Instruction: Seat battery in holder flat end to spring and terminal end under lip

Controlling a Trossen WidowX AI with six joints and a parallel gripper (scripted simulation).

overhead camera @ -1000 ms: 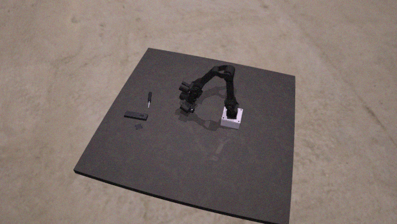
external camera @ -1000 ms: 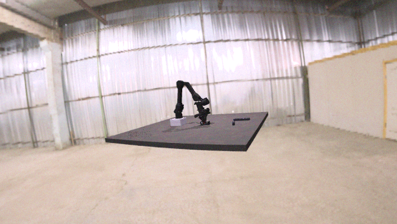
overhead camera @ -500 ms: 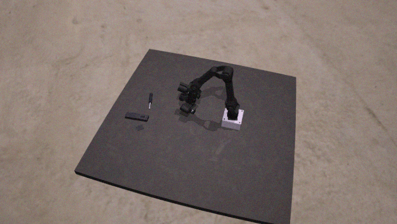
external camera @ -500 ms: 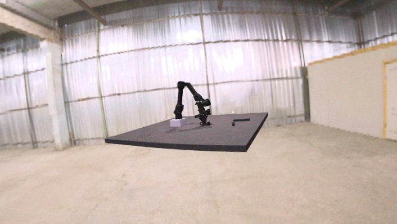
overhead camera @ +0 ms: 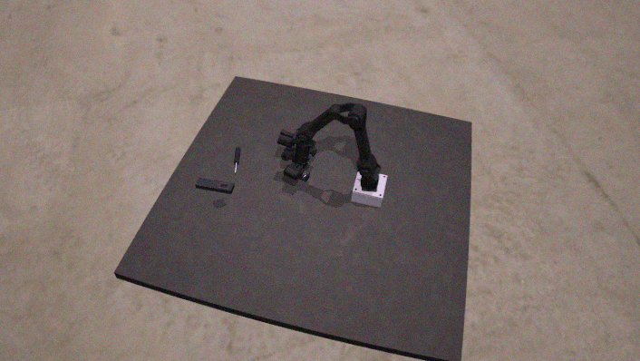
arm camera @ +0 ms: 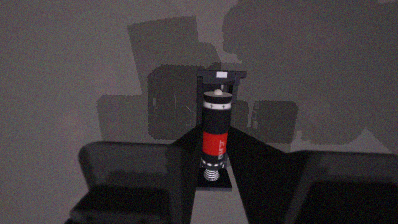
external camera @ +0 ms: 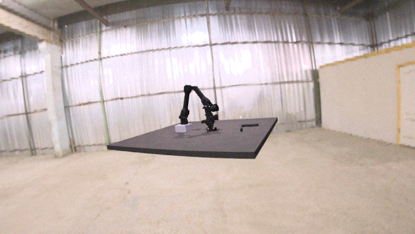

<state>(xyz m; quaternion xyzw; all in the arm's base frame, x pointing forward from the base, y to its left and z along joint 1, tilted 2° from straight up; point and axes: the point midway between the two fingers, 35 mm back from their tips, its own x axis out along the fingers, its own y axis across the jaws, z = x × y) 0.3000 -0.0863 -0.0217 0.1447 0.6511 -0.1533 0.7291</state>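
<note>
The gripper [arm camera: 215,134] [overhead camera: 297,176] is shut on the battery [arm camera: 216,120], a black and red cylinder with a white band. The battery lies lengthwise over the black holder [arm camera: 200,95]. Its terminal end points toward the crossbar with a white patch, and a gap shows between them. The terminal end looks wider than the flat end, so it seems to sit higher. The flat end is by the coiled spring [arm camera: 212,175], which shows uncovered. The fingers hide much of the holder's sides, and how deep the battery sits cannot be told. Some red shows under the gripper in the exterior view.
A dark remote-like bar [overhead camera: 208,184] [external camera: 250,125] and a screwdriver [overhead camera: 237,156] lie beyond the gripper, away from the arm's white base [overhead camera: 368,198] [external camera: 180,128]. A small dark flat piece [overhead camera: 219,203] lies near the bar. Arm shadows fall around the holder.
</note>
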